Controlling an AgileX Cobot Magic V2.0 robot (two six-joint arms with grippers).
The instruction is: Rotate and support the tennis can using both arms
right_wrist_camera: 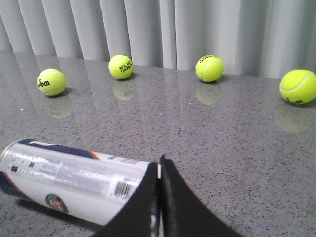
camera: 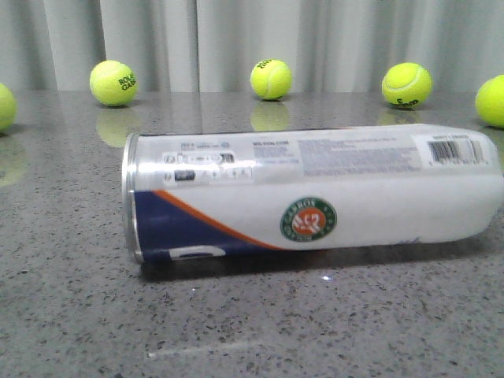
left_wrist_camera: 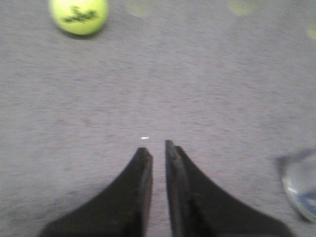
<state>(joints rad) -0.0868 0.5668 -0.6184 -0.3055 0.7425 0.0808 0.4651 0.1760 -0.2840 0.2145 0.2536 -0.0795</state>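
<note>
The tennis can (camera: 315,189) lies on its side on the grey table, metal rim to the left, small print and round emblem facing me. Its right end runs off the picture edge. Neither gripper shows in the front view. In the right wrist view my right gripper (right_wrist_camera: 160,160) is shut, its tips right at the barcode end of the can (right_wrist_camera: 74,180); I cannot tell whether they touch it. In the left wrist view my left gripper (left_wrist_camera: 157,145) is shut but for a thin slit, empty, over bare table, with one end of the can (left_wrist_camera: 302,190) off to the side.
Yellow-green tennis balls stand along the back by the curtain (camera: 113,83), (camera: 270,79), (camera: 406,84), with more at both side edges (camera: 492,101). One ball (left_wrist_camera: 79,15) lies beyond the left gripper. The speckled table (camera: 236,331) stretches in front of the can.
</note>
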